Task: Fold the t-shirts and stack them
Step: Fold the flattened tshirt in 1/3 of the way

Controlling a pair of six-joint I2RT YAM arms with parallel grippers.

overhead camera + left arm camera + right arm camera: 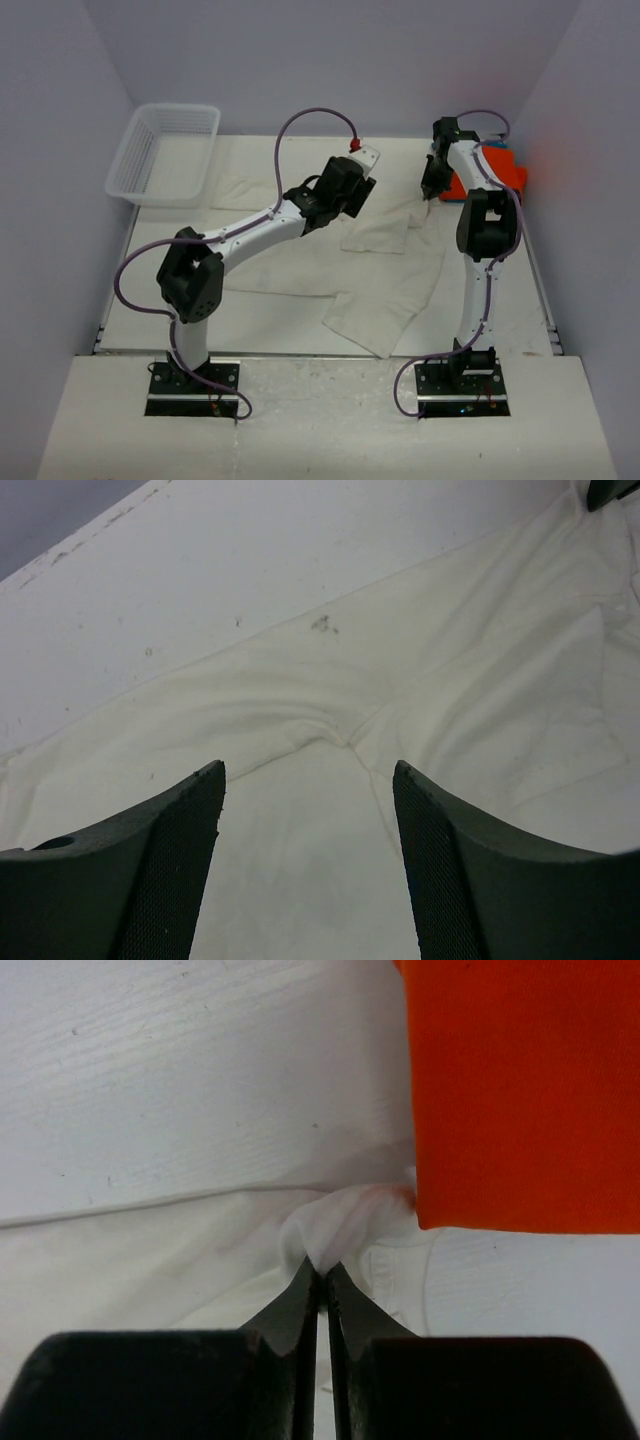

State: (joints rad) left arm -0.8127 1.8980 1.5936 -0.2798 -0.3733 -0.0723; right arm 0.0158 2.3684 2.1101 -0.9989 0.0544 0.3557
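Observation:
The cream t-shirt [300,262] lies spread and creased across the table; it also shows in the left wrist view [330,780] and the right wrist view [150,1260]. The orange t-shirt [503,172] lies folded at the far right, with a thin blue edge [497,151] behind it; it also shows in the right wrist view [525,1090]. My left gripper [310,770] is open and empty well above the cream shirt's upper middle [360,175]. My right gripper [322,1265] is shut on a pinched fold of the cream shirt right beside the orange shirt's corner [428,192].
A white mesh basket [165,150] stands at the far left corner. Grey walls close in the table on three sides. The orange shirt sits close against the right wall. Bare tabletop [200,570] lies beyond the cream shirt's far edge.

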